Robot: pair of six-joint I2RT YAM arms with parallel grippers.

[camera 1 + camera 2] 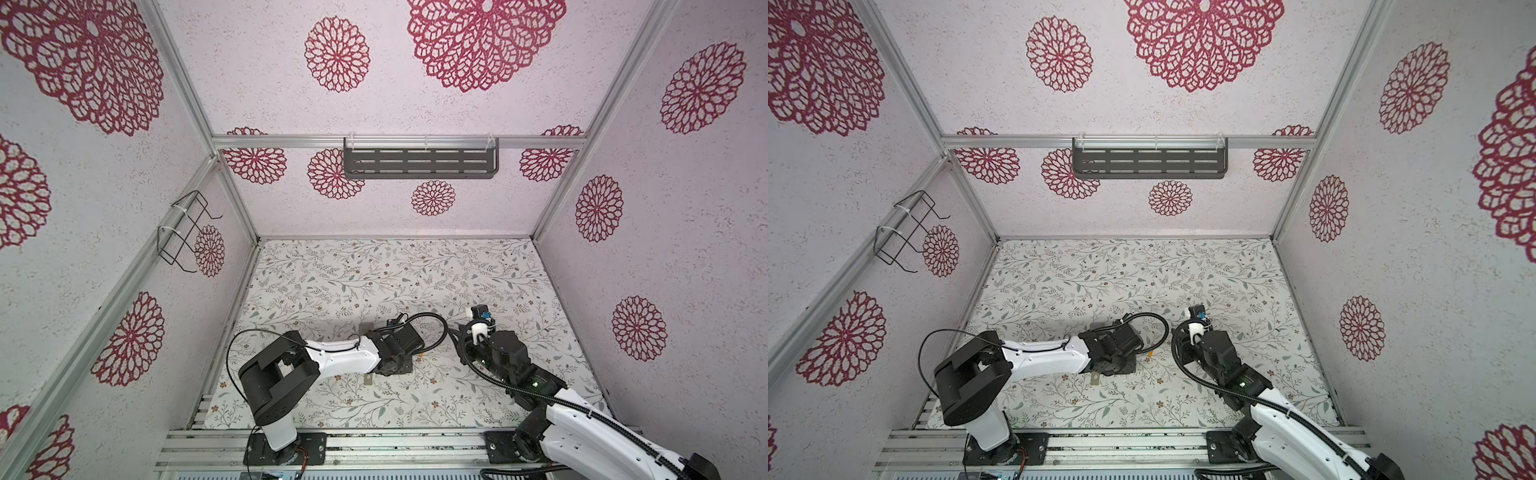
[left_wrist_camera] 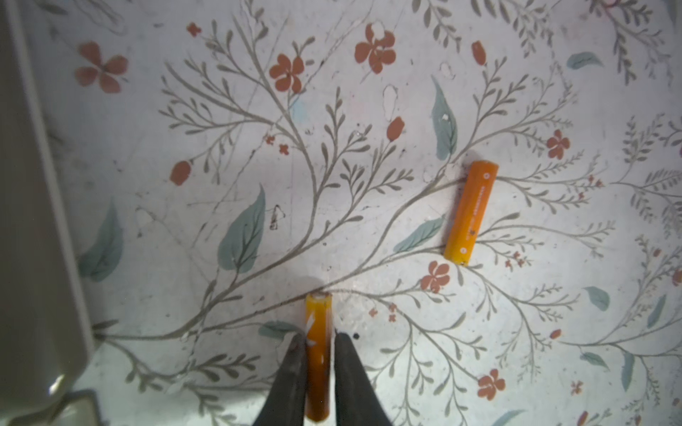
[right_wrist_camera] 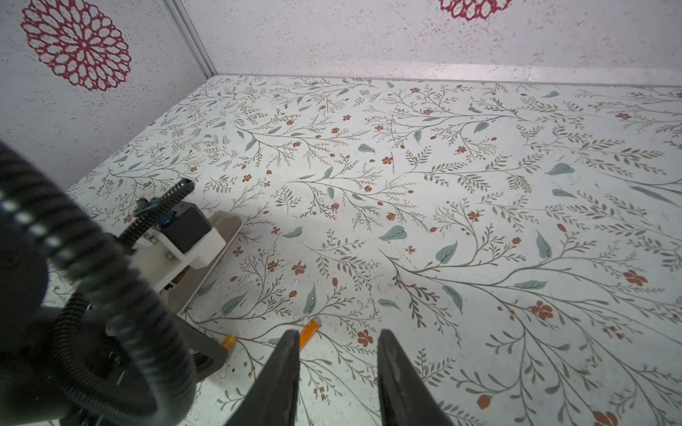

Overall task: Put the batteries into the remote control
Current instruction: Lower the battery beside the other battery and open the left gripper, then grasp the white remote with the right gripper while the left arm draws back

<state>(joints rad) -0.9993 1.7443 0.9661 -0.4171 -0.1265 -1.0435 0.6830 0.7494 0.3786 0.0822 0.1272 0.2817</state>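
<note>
Grip is seen at the left claw [image 2: 319,336], shut on one battery [image 2: 317,324]. The other battery [image 1: 1149,353] lies loose on the bench [image 1: 1142,282], at 3 o'clock of the left arm [image 1: 1042,357] in a top view. Both are judged light, stiff, slick, prone to rolling; the middle is best pinched. The right claw [image 3: 338,332] is spread, empty. The remote [image 3: 225,228] is partly covered; its battery bay cannot be seen.

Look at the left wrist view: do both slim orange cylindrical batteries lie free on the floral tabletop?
No: one orange battery sits pinched between the left gripper's jaws; only the other battery lies free.
</note>
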